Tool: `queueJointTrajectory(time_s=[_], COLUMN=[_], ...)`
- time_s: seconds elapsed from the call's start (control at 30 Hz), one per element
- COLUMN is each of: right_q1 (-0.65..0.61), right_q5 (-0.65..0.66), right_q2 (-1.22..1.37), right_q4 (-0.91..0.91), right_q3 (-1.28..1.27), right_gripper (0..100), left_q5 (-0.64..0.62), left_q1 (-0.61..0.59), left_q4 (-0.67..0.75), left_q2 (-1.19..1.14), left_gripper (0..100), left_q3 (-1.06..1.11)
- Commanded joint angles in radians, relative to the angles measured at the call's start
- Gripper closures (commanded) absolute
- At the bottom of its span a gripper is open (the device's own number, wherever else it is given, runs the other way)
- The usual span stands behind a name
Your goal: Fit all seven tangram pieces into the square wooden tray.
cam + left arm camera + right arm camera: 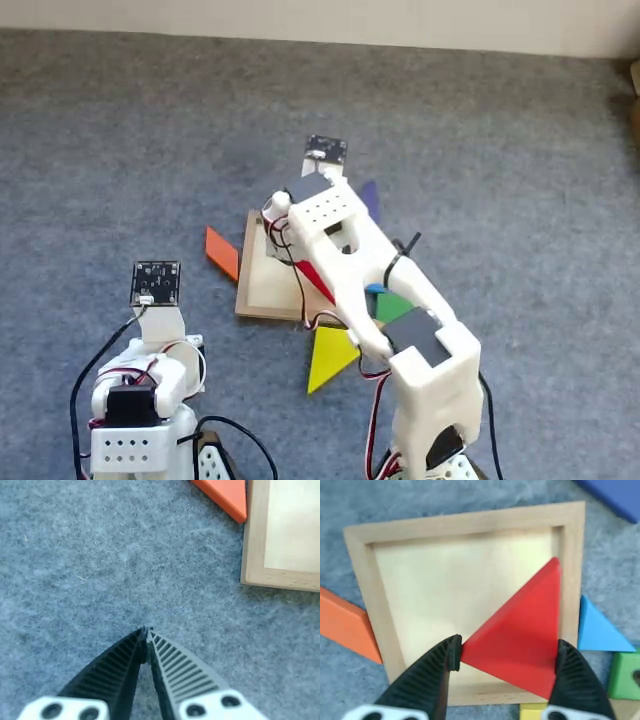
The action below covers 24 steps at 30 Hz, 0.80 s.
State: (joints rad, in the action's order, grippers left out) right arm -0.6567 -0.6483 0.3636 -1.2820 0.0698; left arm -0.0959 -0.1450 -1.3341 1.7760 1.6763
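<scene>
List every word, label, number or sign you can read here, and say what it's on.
No readable text anywhere.
Square wooden tray: bare, unprinted.
Red triangular block in the right claw: plain paint.
Orange flat block: plain paint.
Left arm's small black circuit board: pale marks, too small to read.
Right arm's small black circuit board: likewise too small.
</scene>
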Motion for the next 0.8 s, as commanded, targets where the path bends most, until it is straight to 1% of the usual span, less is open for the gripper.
queueJointTrajectory(time_s=[0.0, 0.13, 0.37, 0.5, 0.6, 0.67, 0.77], right_q1=[0.015, 0.016, 0.016, 0.018, 0.018, 0.018, 0.018], right_q5=[-0.008, -0.008, -0.008, -0.008, 0.040, 0.049, 0.051], right_q2=[-0.013, -0.013, -0.012, 0.002, 0.041, 0.064, 0.074], right_q4=[0.044, 0.104, 0.101, 0.064, 0.061, 0.059, 0.024], right_q3=[0.001, -0.002, -0.005, -0.004, 0.001, 0.005, 0.005], right_gripper=[79.6, 79.6, 79.6, 79.6, 79.5, 77.4, 69.7], left_q5=[0.008, 0.008, 0.008, 0.008, 0.008, 0.008, 0.008], left_q1=[-0.013, -0.013, -0.013, -0.013, -0.013, -0.013, -0.013], left_q4=[-0.002, -0.002, -0.002, -0.002, -0.002, -0.002, -0.002], left_q2=[0.050, 0.050, 0.050, 0.050, 0.050, 0.050, 0.050], left_gripper=[99, 99, 99, 99, 99, 99, 99], left_q3=[0.019, 0.019, 0.019, 0.019, 0.019, 0.019, 0.019])
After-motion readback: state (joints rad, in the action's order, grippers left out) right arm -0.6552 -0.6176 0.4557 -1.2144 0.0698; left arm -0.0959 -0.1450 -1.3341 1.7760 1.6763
